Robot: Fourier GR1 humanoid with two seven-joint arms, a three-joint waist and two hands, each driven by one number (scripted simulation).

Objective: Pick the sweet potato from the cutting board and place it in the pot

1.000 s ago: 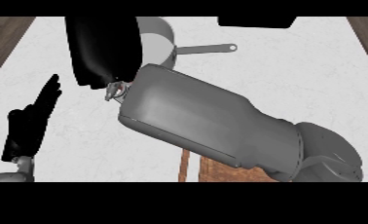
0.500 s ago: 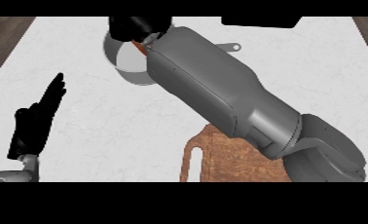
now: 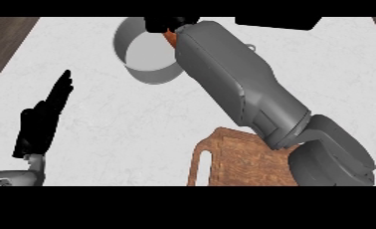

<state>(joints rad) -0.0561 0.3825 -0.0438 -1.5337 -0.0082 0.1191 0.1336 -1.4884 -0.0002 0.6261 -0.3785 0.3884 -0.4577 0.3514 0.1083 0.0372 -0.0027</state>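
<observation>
My right forearm stretches from the lower right up to the grey pot [image 3: 147,56] at the back. My right hand [image 3: 170,24] hangs over the pot's far rim, curled round the orange sweet potato [image 3: 170,37], of which only a sliver shows below the fingers. The wooden cutting board [image 3: 228,161] lies at the lower middle, partly hidden under my forearm, with nothing showing on its visible part. My left hand [image 3: 43,118] rests open at the left edge, fingers up.
The pot's handle [image 3: 251,48] peeks out to the right of my forearm. A dark object [image 3: 277,23] lies at the back right. The counter's left edge, with dark wood beyond it, shows at the top left.
My right hand has carried the sweet potato further back and right, to above the pot's far rim. More of the cutting board shows. The left hand has not moved.
</observation>
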